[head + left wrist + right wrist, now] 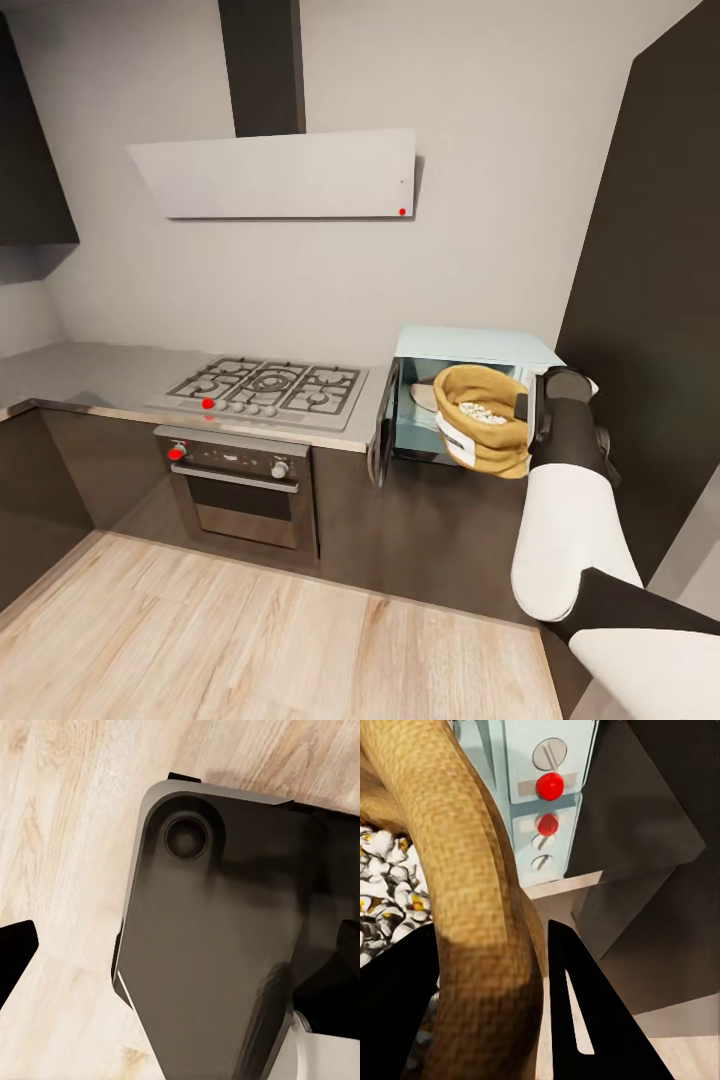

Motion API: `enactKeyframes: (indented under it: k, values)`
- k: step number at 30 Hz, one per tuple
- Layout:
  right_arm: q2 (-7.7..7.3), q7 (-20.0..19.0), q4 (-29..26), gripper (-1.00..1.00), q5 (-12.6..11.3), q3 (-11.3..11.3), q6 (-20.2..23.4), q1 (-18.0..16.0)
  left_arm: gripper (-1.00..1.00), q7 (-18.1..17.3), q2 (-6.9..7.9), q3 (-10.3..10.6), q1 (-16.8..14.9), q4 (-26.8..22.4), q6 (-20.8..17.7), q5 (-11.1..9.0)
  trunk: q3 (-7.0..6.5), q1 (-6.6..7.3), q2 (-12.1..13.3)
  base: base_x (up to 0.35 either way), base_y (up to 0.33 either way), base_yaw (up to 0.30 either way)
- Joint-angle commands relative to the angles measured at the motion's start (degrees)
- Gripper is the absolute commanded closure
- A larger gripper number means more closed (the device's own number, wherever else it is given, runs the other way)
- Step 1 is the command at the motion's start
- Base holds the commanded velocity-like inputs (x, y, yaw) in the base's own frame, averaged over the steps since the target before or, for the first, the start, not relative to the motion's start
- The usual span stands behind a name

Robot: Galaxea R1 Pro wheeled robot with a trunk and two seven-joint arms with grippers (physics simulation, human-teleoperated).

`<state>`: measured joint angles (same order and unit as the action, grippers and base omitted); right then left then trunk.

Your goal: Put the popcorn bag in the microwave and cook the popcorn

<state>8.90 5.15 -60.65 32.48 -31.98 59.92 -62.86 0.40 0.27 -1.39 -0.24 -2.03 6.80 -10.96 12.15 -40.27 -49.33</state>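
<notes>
**Burlap bag held at the open microwave**

Burlap, mustard-tan, makes up the bag (pixel 483 420), which is seen in the head view in front of the open microwave (pixel 470 350), tilted with its mouth up and its white label facing down and forward. White popped kernels (pixel 482 412) are visible inside it. The bag is held off the countertop (pixel 80 370) by the right gripper (pixel 527 408), whose arm reaches up from the lower right. In the right wrist view, the thick rolled rim (pixel 472 907) is clamped between the two black fingers (pixel 585 1020), so the jaws are closed on the rim. Popcorn (pixel 390 892) is seen inside the sack there, and the mint control panel with a white knob (pixel 550 754) and a red dot (pixel 550 786) lies beyond, mirrored in the glossy worktop.

The microwave door (pixel 384 425) is swung open to the left. A gas hob (pixel 270 388) is set beside it, with a built-in oven (pixel 240 485) below and a hood (pixel 280 172) above.

In the left wrist view, a dark robot part (pixel 217 945) is seen over pale wood floor (pixel 60 832); the left jaws' state cannot be told.
</notes>
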Motion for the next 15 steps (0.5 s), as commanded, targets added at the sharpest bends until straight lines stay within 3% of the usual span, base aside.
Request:
enactKeyframes:
  k: [1, 5, 9, 11, 15]
  values:
    - [0.0, 0.6, 0.1, 1.0, -0.4, 0.1, 0.1, -0.2, -1.0, 0.0, -0.01, -0.1, 0.0, 0.0, 0.1, -0.2, 0.08, -0.01, -0.1, 0.0, 0.0, 0.0]
    - [0.06, 0.6, 0.7, 1.0, -0.2, 0.2, 0.1, -1.3, -1.0, 0.0, -0.01, -0.1, 0.0, 0.0, 0.1, -0.2, 0.08, -0.01, -0.1, 0.0, 0.0, 0.0]
    - [-0.03, 0.7, 8.2, 1.0, -0.3, 0.2, 0.1, -6.2, -1.0, 0.0, -0.01, -0.1, 0.0, 0.0, 0.1, -0.2, 0.08, -0.01, -0.1, 0.0, 0.0, 0.0]
    - [-0.77, 0.7, 14.5, 1.0, -0.2, 0.1, 0.1, -9.6, -1.0, 0.0, -0.01, -0.1, 0.0, 0.0, 0.1, -0.2, 0.08, -0.01, -0.1, 0.0, 0.0, 0.0]
    - [-2.31, 0.8, 17.1, 1.0, -0.2, 0.1, 0.1, -11.0, -1.0, 0.0, -0.01, -0.1, 0.0, 0.0, 0.1, -0.2, 0.08, -0.01, -0.1, 0.0, 0.0, 0.0]
